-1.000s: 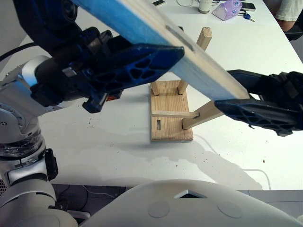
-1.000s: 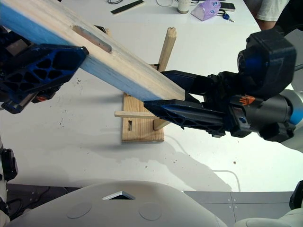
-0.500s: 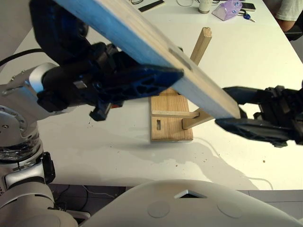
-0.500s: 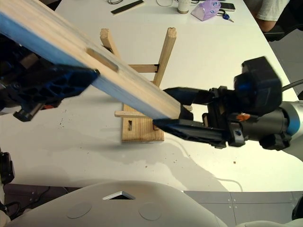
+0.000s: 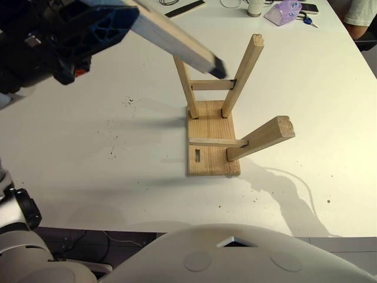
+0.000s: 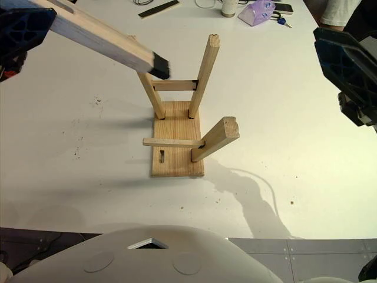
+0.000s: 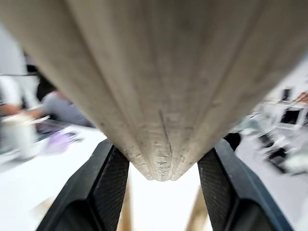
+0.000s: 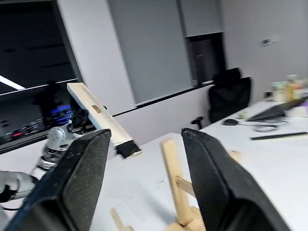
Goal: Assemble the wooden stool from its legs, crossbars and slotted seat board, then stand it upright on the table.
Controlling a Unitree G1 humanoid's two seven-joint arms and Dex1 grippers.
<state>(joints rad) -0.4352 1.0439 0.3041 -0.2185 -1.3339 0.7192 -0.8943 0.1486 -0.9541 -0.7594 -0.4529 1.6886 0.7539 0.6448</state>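
Note:
The slotted seat board [image 5: 210,166] lies flat on the white table. Two legs [image 5: 242,73] stand upright in its far slots, joined by a crossbar [image 5: 212,85]. A third leg [image 5: 263,138] leans tilted at the near right, and a second crossbar [image 5: 214,141] runs from it toward the left. One near slot [image 5: 197,155] is bare. My left gripper [image 5: 112,23] is shut on a long wooden leg [image 5: 171,38], held in the air above and left of the stool; its dark end is near the upright legs. My right gripper [image 6: 347,65] is open and holds nothing at the right edge.
A cup [image 5: 255,7], a purple object [image 5: 285,12] and a black strip [image 5: 185,8] lie along the table's far edge. Bare table [image 5: 88,147] spreads left of the board, and more to its right.
The right gripper has drawn back from the held leg's end and moved off to the right. The left gripper has swung that leg up and to the left.

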